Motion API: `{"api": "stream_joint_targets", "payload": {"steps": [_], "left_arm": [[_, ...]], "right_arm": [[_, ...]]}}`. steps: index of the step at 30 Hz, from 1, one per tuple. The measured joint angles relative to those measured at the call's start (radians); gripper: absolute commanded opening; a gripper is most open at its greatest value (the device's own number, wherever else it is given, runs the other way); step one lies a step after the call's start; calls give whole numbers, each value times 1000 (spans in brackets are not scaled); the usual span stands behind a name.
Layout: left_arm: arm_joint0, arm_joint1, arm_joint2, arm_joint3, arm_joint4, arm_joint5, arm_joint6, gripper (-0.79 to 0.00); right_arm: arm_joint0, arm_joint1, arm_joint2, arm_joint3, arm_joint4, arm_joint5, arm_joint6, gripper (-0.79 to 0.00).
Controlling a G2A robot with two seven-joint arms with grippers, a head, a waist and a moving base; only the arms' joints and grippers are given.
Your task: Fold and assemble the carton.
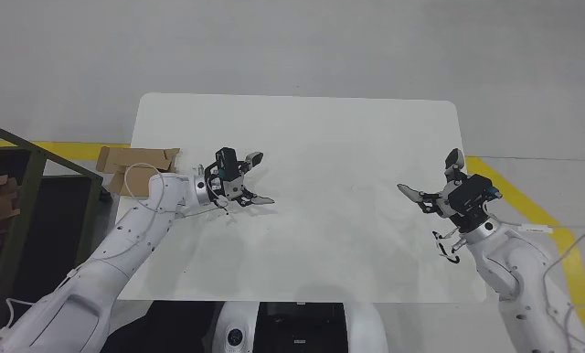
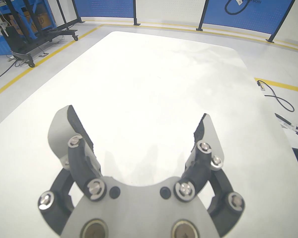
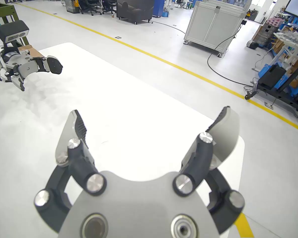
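Note:
A flat brown carton lies at the white table's left edge, partly behind my left arm; a strip of the carton also shows in the right wrist view. My left gripper hovers open over the table's left half, just right of the carton, with nothing between its fingers. Over the table's right edge my right gripper is open and holds nothing. The right wrist view looks across at the left gripper.
A dark green frame stands on the floor left of the table, next to the carton. Yellow floor lines run past both sides. The wide tabletop between the two grippers is bare white.

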Motion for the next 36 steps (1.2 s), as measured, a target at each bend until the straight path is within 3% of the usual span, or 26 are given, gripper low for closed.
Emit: {"api": "stream_joint_targets", "payload": {"steps": [26, 28, 33, 36], "left_arm": [[3, 0, -2, -1, -4, 2, 0, 0], [18, -1, -14, 2, -57, -8, -11, 0], [22, -3, -50, 54, -262, -137, -76, 0], [39, 4, -64, 50, -357, -147, -91, 0]], "right_arm": [[0, 0, 0, 0, 0, 0, 0, 0], [0, 0, 0, 0, 0, 0, 0, 0], [0, 0, 0, 0, 0, 0, 0, 0], [0, 0, 0, 0, 0, 0, 0, 0]]}}
